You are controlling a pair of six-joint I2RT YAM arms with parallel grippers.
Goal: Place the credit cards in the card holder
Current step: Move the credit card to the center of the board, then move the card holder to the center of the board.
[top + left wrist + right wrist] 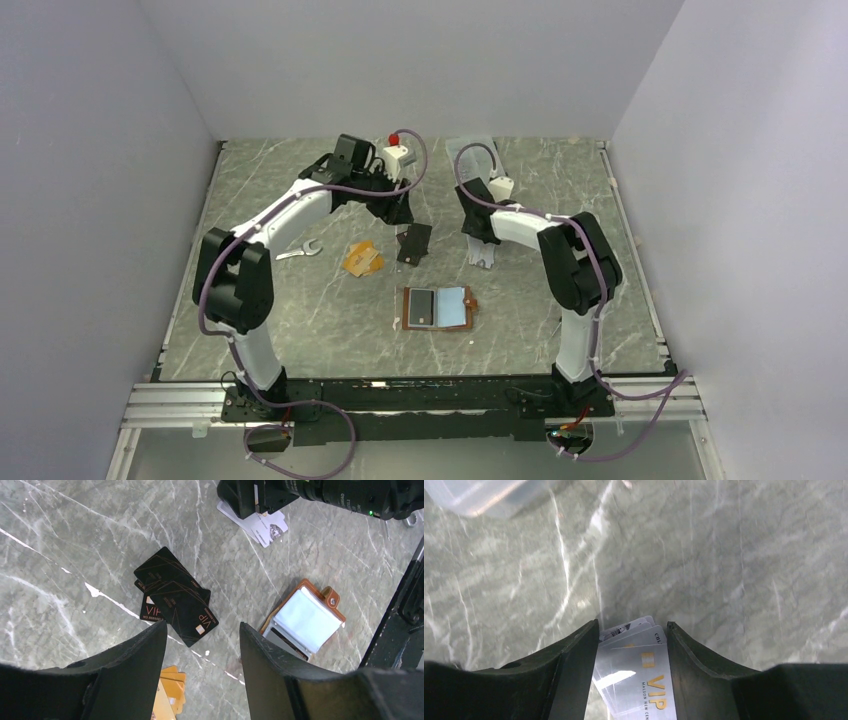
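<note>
Several black credit cards (pixel 175 597) lie fanned on the marble table, just ahead of my left gripper (pixel 202 627), which hangs open above them with nothing between its fingers. Orange-tan cards (pixel 167 687) show below its left finger. The brown card holder (pixel 307 617) lies open to the right, pale pockets up; in the top view the card holder (pixel 437 308) sits at centre front. My right gripper (pixel 632 625) is down at the table, open, its fingers close on either side of a stack of silver-grey cards (pixel 639 675). From above, this gripper (pixel 483 250) covers most of that stack.
A small wrench (pixel 298 250) lies left of the orange cards (pixel 362 259). A clear plastic box (pixel 478 152) stands at the back, its corner in the right wrist view (pixel 479 495). A white block sits on the left gripper, a red knob (pixel 398 152) showing just behind it.
</note>
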